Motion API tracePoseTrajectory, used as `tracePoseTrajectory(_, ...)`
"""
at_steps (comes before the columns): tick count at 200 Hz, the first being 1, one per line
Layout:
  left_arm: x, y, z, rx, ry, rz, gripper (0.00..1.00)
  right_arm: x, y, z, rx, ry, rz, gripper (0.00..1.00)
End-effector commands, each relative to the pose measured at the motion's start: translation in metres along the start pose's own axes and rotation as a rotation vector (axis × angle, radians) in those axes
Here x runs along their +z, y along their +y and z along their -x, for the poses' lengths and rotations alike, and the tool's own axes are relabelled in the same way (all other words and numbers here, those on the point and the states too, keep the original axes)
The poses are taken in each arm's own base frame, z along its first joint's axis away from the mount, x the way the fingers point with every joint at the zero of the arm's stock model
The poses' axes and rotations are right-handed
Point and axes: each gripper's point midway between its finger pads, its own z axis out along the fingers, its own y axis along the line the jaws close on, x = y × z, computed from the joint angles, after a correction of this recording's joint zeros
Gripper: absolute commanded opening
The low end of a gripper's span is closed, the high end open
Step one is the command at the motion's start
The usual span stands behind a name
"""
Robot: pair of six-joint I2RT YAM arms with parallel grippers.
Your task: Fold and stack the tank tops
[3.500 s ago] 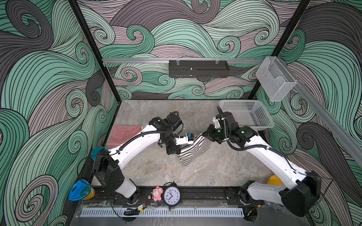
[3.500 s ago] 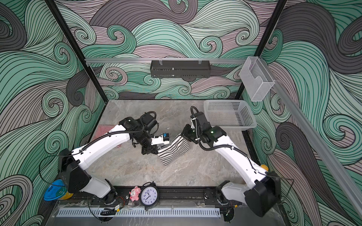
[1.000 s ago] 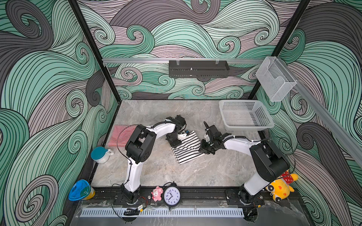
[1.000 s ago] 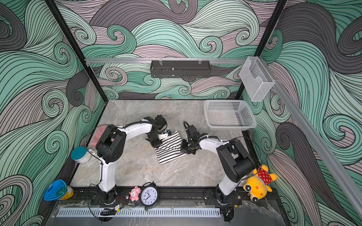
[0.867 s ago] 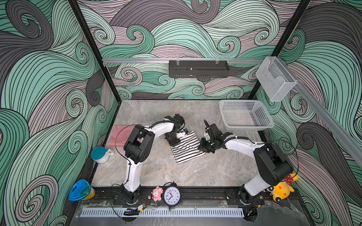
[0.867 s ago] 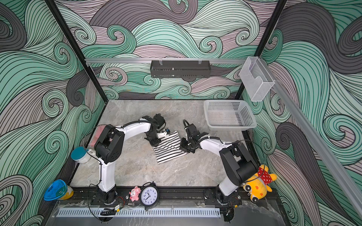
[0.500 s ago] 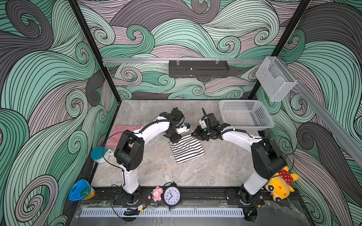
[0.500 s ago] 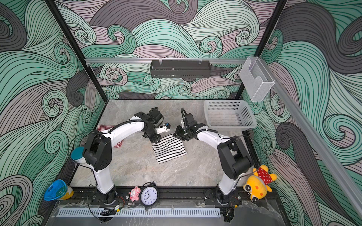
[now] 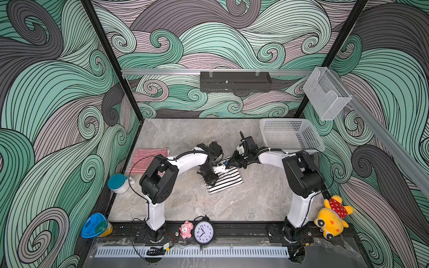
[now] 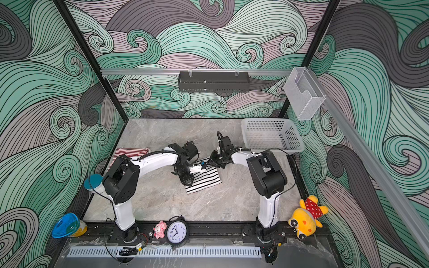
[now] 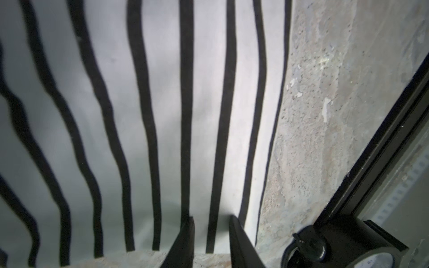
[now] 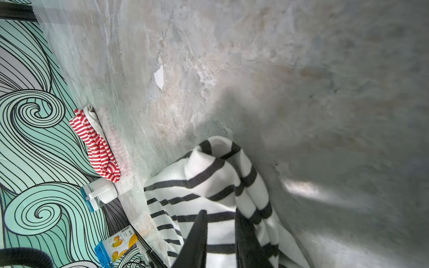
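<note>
The black-and-white striped tank top (image 9: 226, 182) (image 10: 205, 178) lies folded in a rough rectangle at mid-table. My left gripper (image 9: 211, 179) (image 10: 187, 179) hangs low over its left part. In the left wrist view the fingers (image 11: 212, 222) stand slightly apart over flat striped cloth (image 11: 139, 116), holding nothing. My right gripper (image 9: 230, 163) (image 10: 212, 162) is at the top's far right corner. Its jaws (image 12: 220, 215) are a little open, and a raised fold of the striped cloth (image 12: 209, 181) bunches against one finger. The red-and-white tank top (image 9: 148, 157) (image 10: 132, 152) (image 12: 97, 143) lies folded by the left wall.
A white perforated basket (image 9: 311, 139) stands at the back right, just behind the right arm. A teal-lidded cup (image 9: 117, 183) sits at the left edge. Along the front rail are a clock (image 9: 203, 230), a pink toy (image 9: 186, 229) and a yellow plush (image 9: 332, 218).
The left gripper has let go of the striped top and come down over its left part. The right gripper has drawn back to the far right corner, and its jaws have widened slightly.
</note>
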Motion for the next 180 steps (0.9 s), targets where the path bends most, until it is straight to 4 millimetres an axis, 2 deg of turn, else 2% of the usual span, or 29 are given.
tracePoseTrajectory(1,0.015,-0.009,-0.013,0.034,0.07,-0.04,0.29,-0.001,-0.006,-0.005,0.033,0.004,-0.011,0.23)
tracePoseTrajectory(66,0.038,-0.002,-0.05,0.059,0.231,-0.023,0.28,-0.01,-0.019,-0.025,0.086,-0.013,0.002,0.23)
tracePoseTrajectory(90,0.042,0.017,-0.056,0.057,0.264,0.063,0.27,-0.021,-0.011,-0.028,0.075,-0.039,0.047,0.25)
tracePoseTrajectory(121,0.029,0.052,-0.053,-0.022,0.244,0.14,0.27,-0.044,0.006,-0.031,0.042,-0.093,0.106,0.31)
tracePoseTrajectory(140,0.017,0.071,-0.051,-0.076,0.216,0.157,0.27,-0.054,0.013,-0.041,0.013,-0.099,0.094,0.32)
tracePoseTrajectory(161,0.007,0.083,-0.05,-0.103,0.189,0.173,0.27,-0.058,0.023,-0.057,-0.022,-0.084,0.083,0.32)
tracePoseTrajectory(180,0.001,0.088,-0.048,-0.114,0.169,0.179,0.27,-0.053,0.031,-0.071,-0.044,-0.061,0.087,0.31)
